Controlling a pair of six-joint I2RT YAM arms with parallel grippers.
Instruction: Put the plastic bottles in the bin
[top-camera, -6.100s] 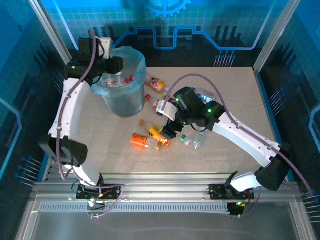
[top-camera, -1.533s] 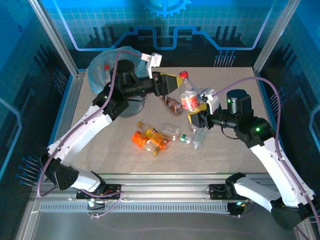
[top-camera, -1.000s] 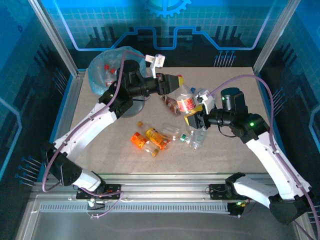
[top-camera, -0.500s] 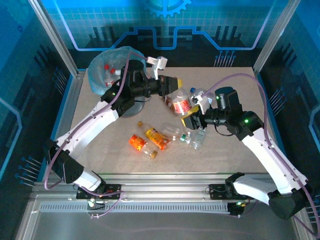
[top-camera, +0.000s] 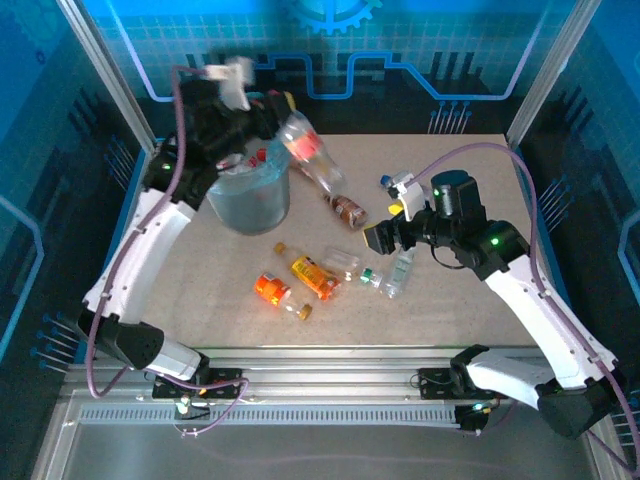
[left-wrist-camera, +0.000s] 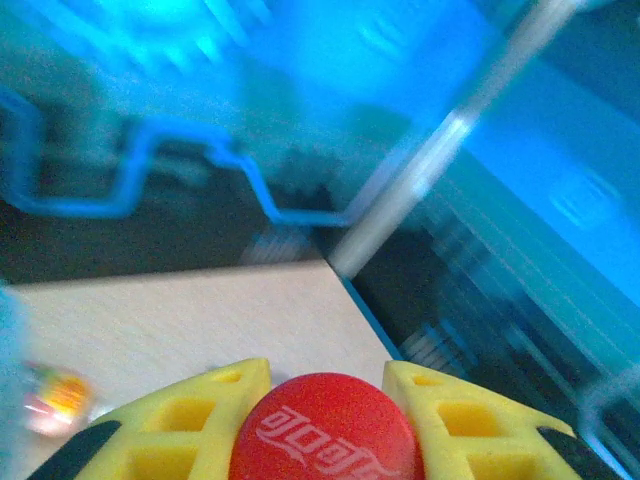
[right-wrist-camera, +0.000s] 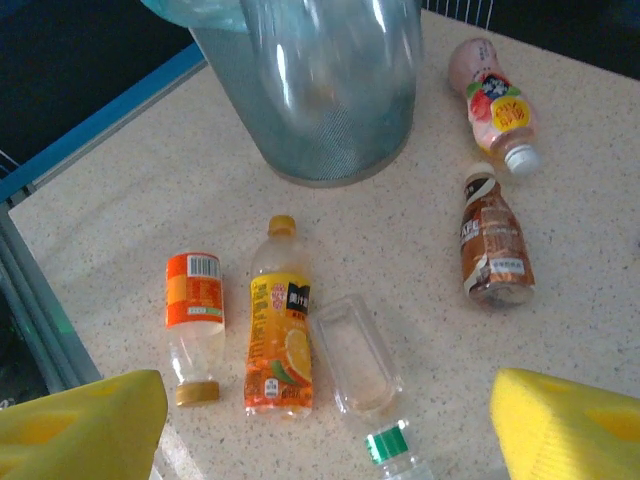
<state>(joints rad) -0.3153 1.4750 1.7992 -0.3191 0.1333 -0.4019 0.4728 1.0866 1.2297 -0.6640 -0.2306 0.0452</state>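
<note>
Left gripper (left-wrist-camera: 325, 385) clamped on the cap of a red-capped bottle (left-wrist-camera: 325, 445), bin (top-camera: 250, 200) close beside it; right gripper (right-wrist-camera: 325, 410) spread wide above loose bottles (right-wrist-camera: 280, 340) on the table (right-wrist-camera: 120, 230).

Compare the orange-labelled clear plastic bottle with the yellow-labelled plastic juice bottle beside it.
The orange-labelled clear plastic bottle is shorter; the yellow-labelled plastic juice bottle is longer. The orange-labelled bottle's cap points away from the round grey bin; the yellow-labelled bottle's cap points toward it. Both lie on their sides on the speckled table, not touching.
</note>
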